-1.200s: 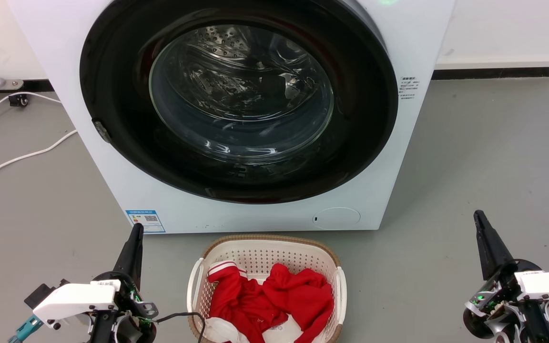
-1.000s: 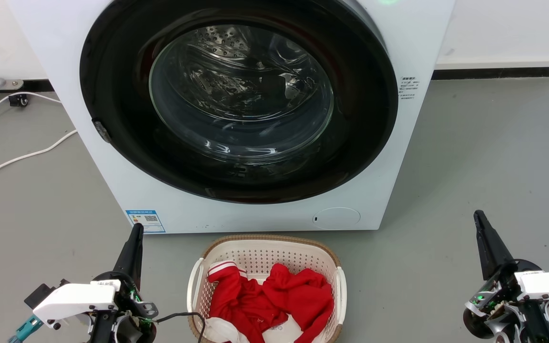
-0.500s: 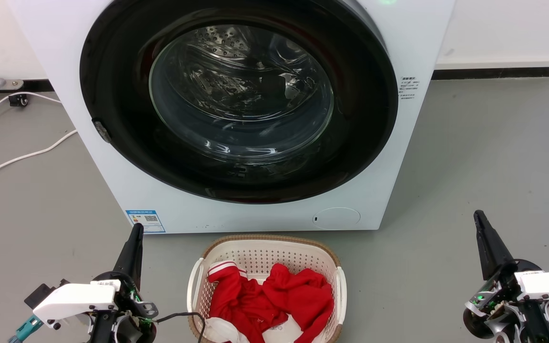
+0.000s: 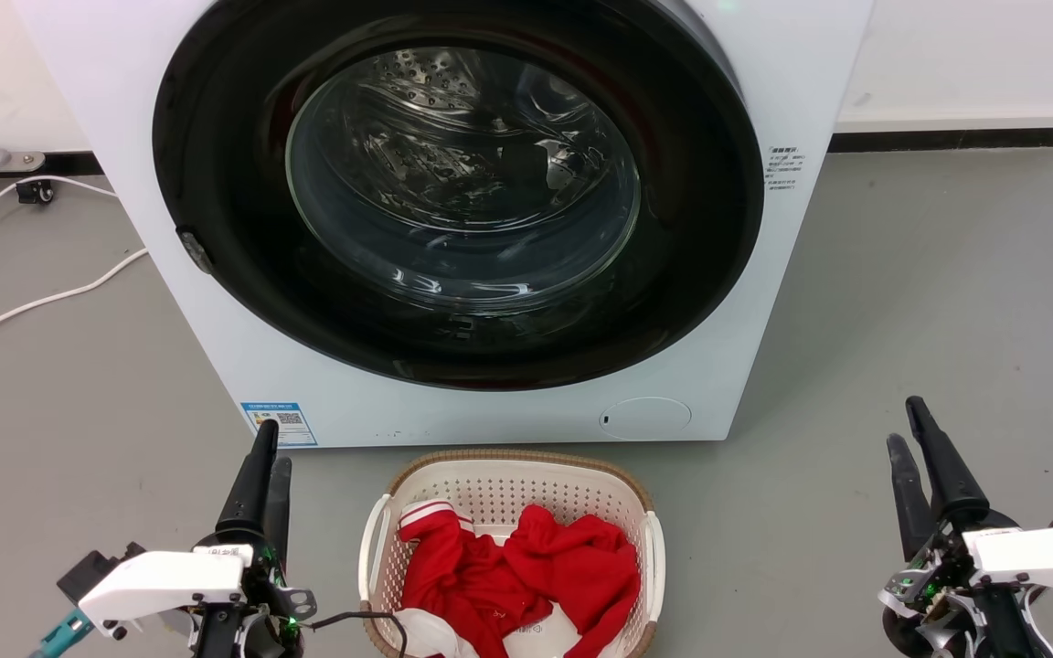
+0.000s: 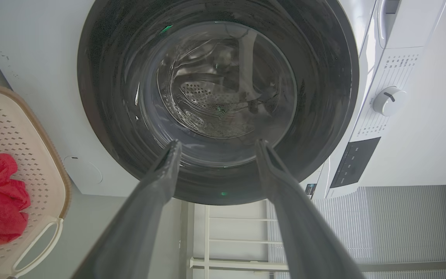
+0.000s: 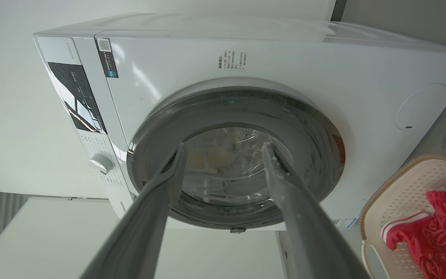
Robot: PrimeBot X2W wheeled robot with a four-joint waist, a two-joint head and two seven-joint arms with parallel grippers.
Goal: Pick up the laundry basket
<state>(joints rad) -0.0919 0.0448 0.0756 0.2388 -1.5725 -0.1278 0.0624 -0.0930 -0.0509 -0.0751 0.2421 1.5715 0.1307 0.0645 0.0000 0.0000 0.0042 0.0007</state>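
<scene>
My left pincer (image 4: 272,448) and right pincer (image 4: 904,422) both stand spread, at nine and three o'clock of the basket (image 4: 501,494).

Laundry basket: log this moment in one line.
laundry basket on floor, ungrasped | left gripper open, apart from it | right gripper open, apart from it

The cream-white perforated plastic laundry basket (image 4: 499,489), brown-rimmed, runs off the head view's edge at 6 o'clock. Crumpled red and white clothing (image 4: 526,571) hides its floor. The white front-loading washing machine (image 4: 216,347) is cropped at 12 o'clock. Its grey printed text (image 4: 783,169) and blue-and-white sticker (image 4: 278,424) are too small to read.
</scene>
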